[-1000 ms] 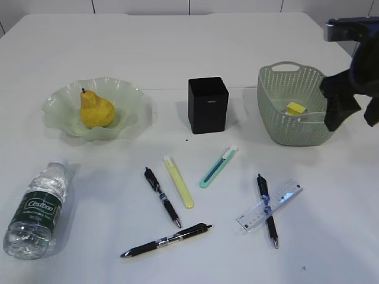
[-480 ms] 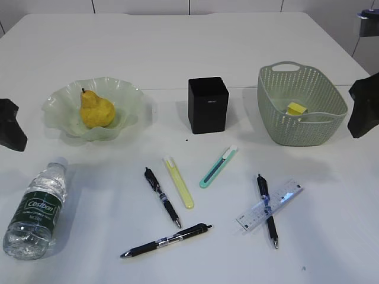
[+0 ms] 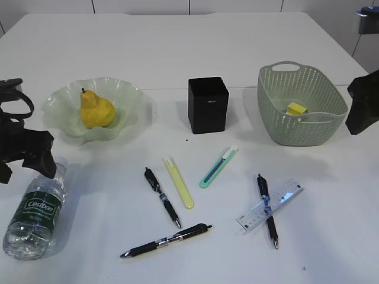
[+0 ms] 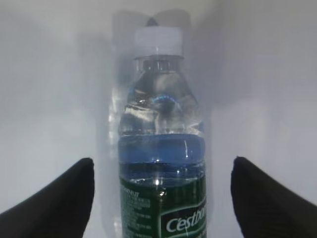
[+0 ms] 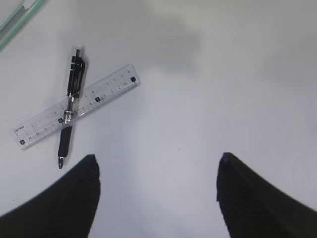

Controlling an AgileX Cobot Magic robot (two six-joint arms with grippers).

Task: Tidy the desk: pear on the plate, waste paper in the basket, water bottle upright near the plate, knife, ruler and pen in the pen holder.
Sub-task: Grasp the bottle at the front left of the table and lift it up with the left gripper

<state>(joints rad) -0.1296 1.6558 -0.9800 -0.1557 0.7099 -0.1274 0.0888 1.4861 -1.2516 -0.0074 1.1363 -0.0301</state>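
Observation:
The water bottle (image 3: 35,212) lies on its side at the front left; it fills the left wrist view (image 4: 161,148), cap pointing away. My left gripper (image 3: 26,157) is open and hovers just above the bottle's cap end, a finger on each side (image 4: 161,198). The yellow pear (image 3: 96,110) sits on the green plate (image 3: 62,97). Yellow waste paper (image 3: 295,108) lies in the basket (image 3: 299,133). The black pen holder (image 3: 208,105) stands mid-table. A teal knife (image 3: 218,167), a clear ruler (image 3: 269,205) and several pens (image 3: 161,196) lie in front. My right gripper (image 3: 361,109) is open and empty (image 5: 156,193) at the right edge.
A yellow highlighter-like pen (image 3: 179,181) lies beside the knife. One black pen (image 5: 70,111) crosses under the ruler (image 5: 74,113). Bare white table lies under the right gripper.
My left gripper has come in from the left edge and down over the bottle's cap end. My right gripper withdrew from the basket to the right edge and now holds still.

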